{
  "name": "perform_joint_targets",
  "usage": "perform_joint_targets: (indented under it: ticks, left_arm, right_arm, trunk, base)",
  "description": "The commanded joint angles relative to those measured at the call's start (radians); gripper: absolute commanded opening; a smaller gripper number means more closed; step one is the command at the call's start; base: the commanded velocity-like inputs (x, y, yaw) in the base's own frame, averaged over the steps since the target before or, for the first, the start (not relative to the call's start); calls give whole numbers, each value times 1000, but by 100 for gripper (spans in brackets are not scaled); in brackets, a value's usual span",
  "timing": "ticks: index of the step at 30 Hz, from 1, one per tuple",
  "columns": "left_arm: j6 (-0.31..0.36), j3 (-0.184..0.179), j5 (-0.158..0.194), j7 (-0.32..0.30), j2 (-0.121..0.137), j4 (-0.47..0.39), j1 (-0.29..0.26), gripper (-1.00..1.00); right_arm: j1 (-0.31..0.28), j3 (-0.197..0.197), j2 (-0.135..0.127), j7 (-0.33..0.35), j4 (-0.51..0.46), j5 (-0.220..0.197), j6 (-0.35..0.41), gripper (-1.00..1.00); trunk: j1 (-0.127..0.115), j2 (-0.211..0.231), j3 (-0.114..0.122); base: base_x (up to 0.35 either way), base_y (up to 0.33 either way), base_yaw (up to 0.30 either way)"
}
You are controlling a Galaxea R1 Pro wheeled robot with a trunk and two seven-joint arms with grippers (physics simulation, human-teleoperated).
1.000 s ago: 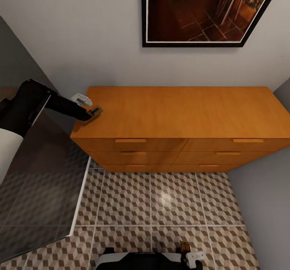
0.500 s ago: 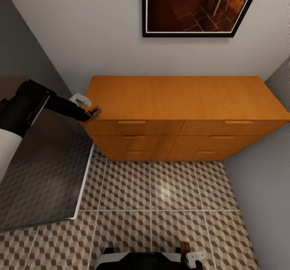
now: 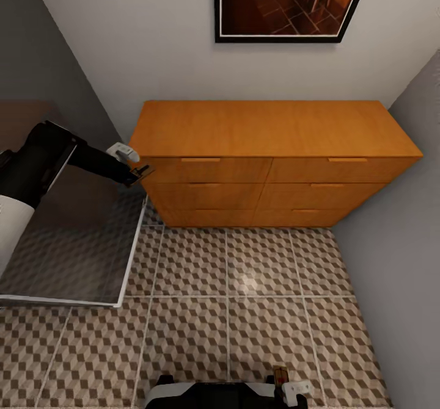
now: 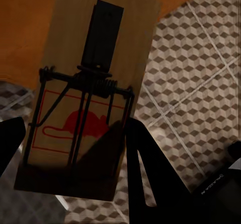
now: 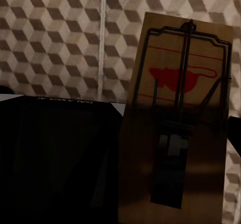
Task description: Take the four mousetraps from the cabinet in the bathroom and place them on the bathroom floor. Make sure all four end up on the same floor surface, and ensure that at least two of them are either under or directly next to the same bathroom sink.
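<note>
Wooden mousetraps — left gripper clamps one (beside cabinet), right gripper another.

so the left gripper pulled its mousetrap off the cabinet top; a second ago it sat on that corner, now it hangs just off the front-left edge over the bathroom floor; the camera's backed away too

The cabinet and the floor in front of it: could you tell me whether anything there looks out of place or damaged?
Nothing stands out. The cabinet has all its drawers shut, its top is bare, and the bathroom floor shows no spill or damage.
</note>
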Motion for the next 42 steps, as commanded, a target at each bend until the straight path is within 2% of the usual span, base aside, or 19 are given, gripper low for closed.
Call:
perform_joint_targets:
  ticks: [1,4,9,11,13,14,17,20,22,24,26,27,28,31,33,35,37,38,42]
  left_arm:
    - [5,-2,-11,-12,-1,-1,-1,-100]
    - [2,-45,-11,-13,-7,-2,2,-100]
    - [2,-230,-7,-14,-20,-1,28,-100]
    - [1,-266,-7,-13,-32,5,45,-100]
    - [-2,-290,-7,-10,-57,23,78,-100]
    - [-2,-293,-8,-9,-64,31,88,-100]
    - [-8,-303,-13,7,-118,91,154,-100]
    - [-54,-306,-13,86,-178,170,218,-100]
    - [-116,-306,-9,163,-221,242,253,-100]
    - [-195,-306,-6,227,-276,362,282,-100]
    - [-258,-306,-5,248,-318,469,294,-100]
    - [-275,-305,-5,251,-327,496,295,-100]
    - [-331,-305,-4,258,-352,575,298,-100]
    - [-449,-303,18,276,-382,702,302,-100]
    - [-568,-302,74,332,-401,808,310,-100]
    - [-697,-302,156,411,-424,912,324,-100]
    - [-799,-302,219,483,-436,963,350,-100]
    - [-831,-301,236,509,-438,975,368,-100]
    - [-887,-300,268,552,-429,992,419,-100]
  right_arm:
    - [-1,4,0,10,2,-13,-5,-100]
    - [-1,4,0,10,2,-13,-5,-100]
    - [-1,4,-1,10,2,-13,-5,-100]
    - [-1,4,-1,10,2,-13,-5,-100]
    - [-1,4,0,10,2,-13,-5,-100]
    - [-1,4,0,10,2,-13,-5,-100]
    - [-1,4,0,10,2,-13,-5,-100]
    - [-1,4,0,10,2,-13,-5,-100]
    - [-1,4,0,10,2,-13,-5,-100]
    - [-1,4,0,10,2,-13,-5,-100]
    - [-1,4,0,10,2,-13,-5,-100]
    - [-1,4,0,10,2,-13,-5,-100]
    - [-1,4,0,10,2,-13,-5,-100]
    - [-1,4,-1,10,2,-13,-5,-100]
    - [-1,4,-1,10,2,-14,-5,-100]
    - [-1,4,-2,10,2,-13,-5,-100]
    - [-1,4,-3,10,2,-13,-5,-100]
    - [-1,4,-3,10,2,-13,-5,-100]
    - [-1,4,-3,10,2,-13,-5,-100]
  trunk:
    - [0,-2,-1]
    - [0,-2,-1]
    - [0,-2,-1]
    - [0,-2,-1]
    - [0,-2,-1]
    - [0,-2,-1]
    - [0,-2,-1]
    - [0,-2,-1]
    - [0,-2,-1]
    - [0,-2,-1]
    - [0,-2,-1]
    - [0,-2,-1]
    - [0,-2,-1]
    - [0,-2,-1]
    - [0,-2,-1]
    - [0,-2,-1]
    - [0,-2,-1]
    - [0,-2,-1]
    - [0,-2,-1]
  base:
    - [-263,-68,0]
    - [-90,-24,0]
    - [-18,-5,0]
    - [-4,-1,0]
    - [-2,0,0]
    - [-1,0,0]
    - [0,0,0]
    - [0,0,0]
    - [0,0,0]
    - [0,0,0]
    - [0,0,0]
    - [0,0,0]
    - [0,0,0]
    - [0,0,0]
    - [0,0,0]
    - [0,0,0]
    - [0,0,0]
    - [0,0,0]
    - [0,0,0]
